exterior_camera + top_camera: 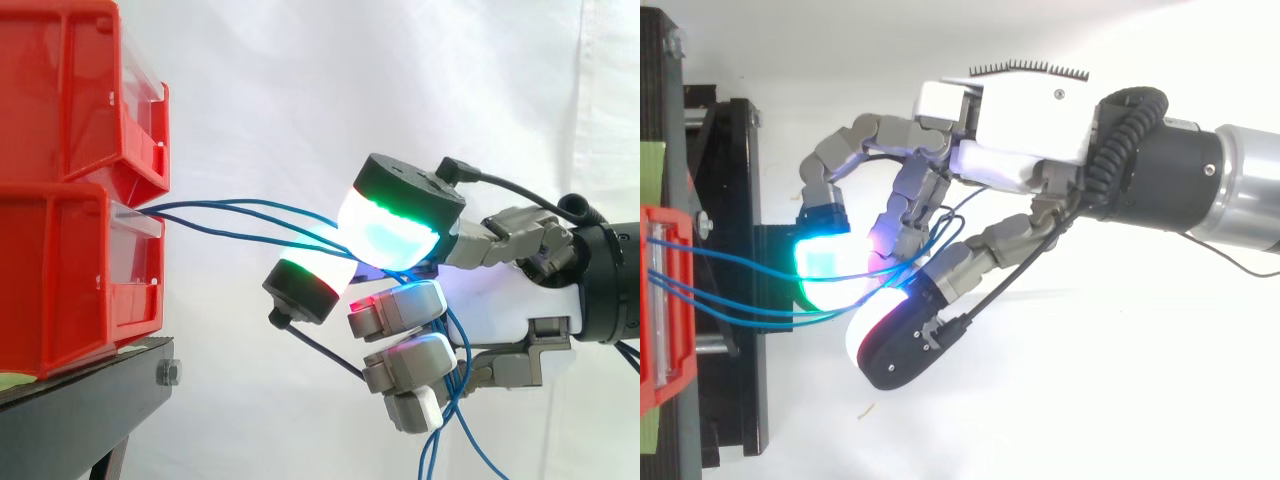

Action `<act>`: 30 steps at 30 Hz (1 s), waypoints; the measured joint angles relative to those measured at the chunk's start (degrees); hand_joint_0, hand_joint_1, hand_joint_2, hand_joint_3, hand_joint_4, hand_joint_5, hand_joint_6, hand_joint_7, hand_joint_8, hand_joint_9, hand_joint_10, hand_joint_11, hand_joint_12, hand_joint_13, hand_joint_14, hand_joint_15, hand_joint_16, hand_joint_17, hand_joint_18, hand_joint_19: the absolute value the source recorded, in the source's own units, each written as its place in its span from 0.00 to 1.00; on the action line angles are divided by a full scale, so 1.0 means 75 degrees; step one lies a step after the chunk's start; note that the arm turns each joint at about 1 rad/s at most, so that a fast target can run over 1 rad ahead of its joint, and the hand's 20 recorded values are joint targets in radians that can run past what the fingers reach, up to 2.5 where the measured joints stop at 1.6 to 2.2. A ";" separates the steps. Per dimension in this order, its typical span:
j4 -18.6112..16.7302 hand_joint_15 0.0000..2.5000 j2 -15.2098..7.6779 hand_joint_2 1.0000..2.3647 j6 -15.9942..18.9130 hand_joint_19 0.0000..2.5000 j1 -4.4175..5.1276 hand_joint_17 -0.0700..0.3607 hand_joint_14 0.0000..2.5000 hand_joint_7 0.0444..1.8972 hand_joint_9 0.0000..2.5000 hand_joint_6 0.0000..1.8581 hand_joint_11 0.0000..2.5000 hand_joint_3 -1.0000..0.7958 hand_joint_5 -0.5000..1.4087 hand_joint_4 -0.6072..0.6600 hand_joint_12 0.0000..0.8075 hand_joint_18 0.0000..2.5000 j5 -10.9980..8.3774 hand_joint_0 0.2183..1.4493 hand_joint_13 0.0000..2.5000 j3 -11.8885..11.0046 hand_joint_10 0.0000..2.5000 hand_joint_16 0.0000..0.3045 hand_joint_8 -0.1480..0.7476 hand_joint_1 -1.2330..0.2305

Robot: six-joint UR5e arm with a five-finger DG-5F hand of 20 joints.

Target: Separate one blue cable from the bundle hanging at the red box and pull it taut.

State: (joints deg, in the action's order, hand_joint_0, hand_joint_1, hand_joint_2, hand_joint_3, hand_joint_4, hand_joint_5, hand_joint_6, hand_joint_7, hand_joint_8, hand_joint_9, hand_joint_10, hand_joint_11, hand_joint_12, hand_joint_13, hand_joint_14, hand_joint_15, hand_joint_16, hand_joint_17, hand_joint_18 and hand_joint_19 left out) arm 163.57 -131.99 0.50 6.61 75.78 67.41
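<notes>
Stretching from the left of the frame toward its centre, a set of thin blue cables (pixel 215 233) (pixel 735 305) is seen leaving the front slot of the lower of two stacked red plastic bins (pixel 70 270), which are carried on a black metal stand (pixel 90 400) before a white curtain (pixel 270 80). In the side view the cables are drawn across the open gap in shallow curves and are gathered at the centre of the frame, where they are clasped by the hand (pixel 410 300): its fingers are curled round them, and a thick pad glowing cyan and green (pixel 390 235) is seen at the near side of the strands. Whether a single strand has been parted from the others cannot be told, since several are seen entering the grasp together. Below the hand, at the lower right, the loose ends are left hanging. In the top view the hand (pixel 1010 130) is brought in from the right edge, and the cables are seen running from the red bin (pixel 665 300) at the left edge to the glowing pad (pixel 825 265) near the centre.
</notes>
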 measured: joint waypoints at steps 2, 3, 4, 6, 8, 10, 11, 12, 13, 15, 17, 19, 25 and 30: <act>0.0001 0.56 0.0000 0.00 0.0008 0.34 0.0001 0.39 0.01 0.53 0.50 0.49 0.65 0.28 0.17 0.39 0.39 0.40 0.0000 0.36 0.48 0.0000 0.00 0.15 0.39 0.17; 0.0001 0.55 -0.0001 0.00 0.0010 0.34 0.0000 0.39 0.01 0.54 0.50 0.49 0.66 0.28 0.17 0.40 0.39 0.40 0.0000 0.33 0.48 0.0000 0.00 0.15 0.40 0.19; 0.0001 0.55 -0.0001 0.00 0.0012 0.35 0.0001 0.39 0.01 0.54 0.50 0.49 0.66 0.28 0.18 0.40 0.39 0.40 -0.0001 0.33 0.48 0.0000 0.00 0.15 0.40 0.19; 0.0001 0.55 0.0002 0.00 0.0014 0.35 0.0000 0.40 0.01 0.54 0.51 0.49 0.66 0.28 0.18 0.42 0.40 0.40 0.0003 0.29 0.48 0.0000 0.00 0.15 0.41 0.23; 0.0004 0.55 0.0001 0.00 0.0015 0.35 0.0001 0.40 0.01 0.51 0.51 0.49 0.66 0.28 0.18 0.42 0.40 0.40 0.0003 0.29 0.48 0.0000 0.00 0.15 0.40 0.25; 0.0007 0.55 0.0002 0.00 0.0015 0.35 0.0002 0.40 0.01 0.49 0.51 0.49 0.66 0.28 0.18 0.43 0.41 0.40 0.0001 0.29 0.48 0.0000 0.00 0.15 0.40 0.27; 0.0008 0.55 0.0003 0.00 0.0015 0.35 0.0003 0.40 0.01 0.50 0.51 0.48 0.65 0.28 0.18 0.43 0.40 0.40 0.0001 0.29 0.48 0.0000 0.00 0.15 0.39 0.28; 0.0006 0.55 0.0003 0.00 0.0015 0.35 0.0002 0.40 0.01 0.52 0.51 0.48 0.66 0.28 0.18 0.43 0.40 0.40 0.0001 0.29 0.48 0.0000 0.00 0.15 0.40 0.30; 0.0005 0.55 0.0003 0.00 0.0015 0.35 0.0001 0.40 0.01 0.52 0.51 0.47 0.66 0.28 0.18 0.42 0.40 0.40 0.0003 0.30 0.48 0.0000 0.00 0.15 0.40 0.30; 0.0006 0.56 0.0005 0.00 0.0015 0.35 0.0000 0.40 0.01 0.54 0.52 0.47 0.66 0.28 0.18 0.41 0.39 0.40 0.0004 0.31 0.48 0.0000 0.00 0.15 0.39 0.31; 0.0007 0.56 0.0004 0.00 0.0015 0.35 0.0000 0.40 0.01 0.54 0.52 0.47 0.66 0.28 0.18 0.40 0.39 0.40 0.0001 0.32 0.48 -0.0001 0.00 0.15 0.40 0.31; 0.0009 0.56 0.0002 0.00 0.0016 0.35 -0.0001 0.40 0.01 0.54 0.52 0.47 0.66 0.28 0.18 0.40 0.40 0.40 0.0000 0.32 0.48 -0.0001 0.00 0.15 0.40 0.31; 0.0015 0.55 0.0006 0.00 0.0075 0.35 -0.0002 0.41 0.01 0.55 0.51 0.47 0.66 0.28 0.18 0.44 0.40 0.39 -0.0002 0.29 0.48 -0.0001 0.00 0.16 0.40 0.24; 0.0003 0.55 0.0003 0.00 0.0094 0.35 0.0006 0.44 0.01 0.53 0.50 0.47 0.63 0.28 0.18 0.47 0.44 0.41 -0.0004 0.21 0.48 0.0000 0.04 0.17 0.44 0.22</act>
State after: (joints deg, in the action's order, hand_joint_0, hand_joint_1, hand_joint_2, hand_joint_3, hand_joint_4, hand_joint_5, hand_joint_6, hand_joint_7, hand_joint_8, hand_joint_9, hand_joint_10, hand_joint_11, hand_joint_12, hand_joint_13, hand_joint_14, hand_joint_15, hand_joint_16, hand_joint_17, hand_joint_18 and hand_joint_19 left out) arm 163.59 -131.97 1.21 6.65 75.75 67.41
